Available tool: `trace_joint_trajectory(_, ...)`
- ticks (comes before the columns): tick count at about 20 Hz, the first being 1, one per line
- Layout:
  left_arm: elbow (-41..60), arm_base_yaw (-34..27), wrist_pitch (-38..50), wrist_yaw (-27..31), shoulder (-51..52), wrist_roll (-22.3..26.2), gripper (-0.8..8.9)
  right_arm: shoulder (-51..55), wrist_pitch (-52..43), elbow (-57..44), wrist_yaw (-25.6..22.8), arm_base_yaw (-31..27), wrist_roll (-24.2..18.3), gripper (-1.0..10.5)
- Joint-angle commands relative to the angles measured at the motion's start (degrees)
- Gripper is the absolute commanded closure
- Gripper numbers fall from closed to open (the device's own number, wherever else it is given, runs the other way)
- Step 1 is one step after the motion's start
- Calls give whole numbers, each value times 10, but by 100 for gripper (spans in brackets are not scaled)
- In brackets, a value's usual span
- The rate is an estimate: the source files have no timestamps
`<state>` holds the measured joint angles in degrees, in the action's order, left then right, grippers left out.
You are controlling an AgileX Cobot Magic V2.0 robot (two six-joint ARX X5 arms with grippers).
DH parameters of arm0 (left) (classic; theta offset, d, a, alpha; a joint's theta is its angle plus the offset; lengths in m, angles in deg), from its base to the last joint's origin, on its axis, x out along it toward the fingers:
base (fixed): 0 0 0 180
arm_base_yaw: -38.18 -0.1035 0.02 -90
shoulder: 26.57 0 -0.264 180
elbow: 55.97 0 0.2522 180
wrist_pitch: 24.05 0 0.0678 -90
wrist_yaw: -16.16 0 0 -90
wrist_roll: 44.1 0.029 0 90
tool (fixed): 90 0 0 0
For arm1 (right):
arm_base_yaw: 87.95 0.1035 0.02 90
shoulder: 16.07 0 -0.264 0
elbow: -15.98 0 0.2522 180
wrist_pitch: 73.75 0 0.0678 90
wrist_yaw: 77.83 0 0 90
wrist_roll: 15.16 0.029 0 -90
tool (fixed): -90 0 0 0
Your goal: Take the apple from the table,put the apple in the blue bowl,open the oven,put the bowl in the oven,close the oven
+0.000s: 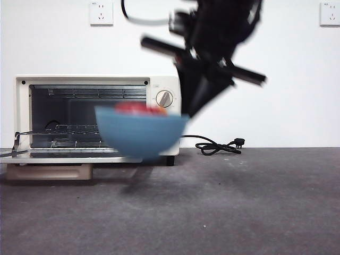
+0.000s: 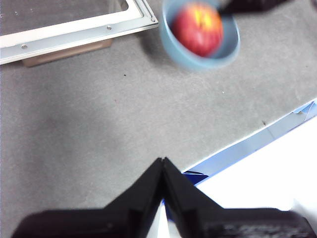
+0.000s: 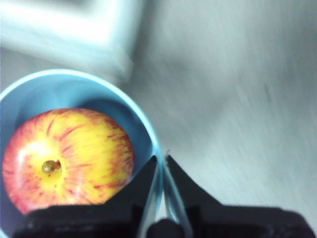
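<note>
You've got the blue bowl up off the table, hanging in front of the oven, w/ the apple sitting inside it. Bowl is deep, round, matte blue; blurred in the front view, so no ridges to make out. Apple looks red at the edges w/ a big yellow-orange patch streaked red around the stem, and it fills most of the bowl's inside.

Right gripper: jaws nearly together, pinching the bowl's rim, one jaw inside by the apple, one outside. In the front view that arm comes down dark from the top edge to the bowl's right rim.

Left gripper: jaws pressed together, tips touching, holding nothing, over bare table well apart from the bowl.

Oven door is down flat, beige handle at its front edge, wire rack visible inside. Black cord lies on the table to the oven's right.
</note>
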<state>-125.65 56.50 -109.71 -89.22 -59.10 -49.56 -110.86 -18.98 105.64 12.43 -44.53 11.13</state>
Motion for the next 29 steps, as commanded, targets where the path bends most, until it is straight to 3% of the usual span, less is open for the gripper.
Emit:
trace_joint_trajectory(1, 0, 2, 14, 0, 2, -6, 819, -21, 2, 67, 2, 1, 9, 959)
trace_joint_trajectory(9, 0, 2, 52, 0, -14, -6, 819, -235, 140, 430, -12, 0, 3, 959)
trace_joint_trajectory(14, 0, 2, 55, 0, -16, -5, 819, -360, 182, 591, -11, -10, 38, 959)
trace_joint_trajectory(20, 0, 2, 56, 0, -16, -5, 819, -401, 151, 615, -18, -25, 105, 959)
trace_joint_trajectory(29, 0, 2, 56, 0, -16, -2, 819, -420, 136, 615, -25, -49, 144, 958)
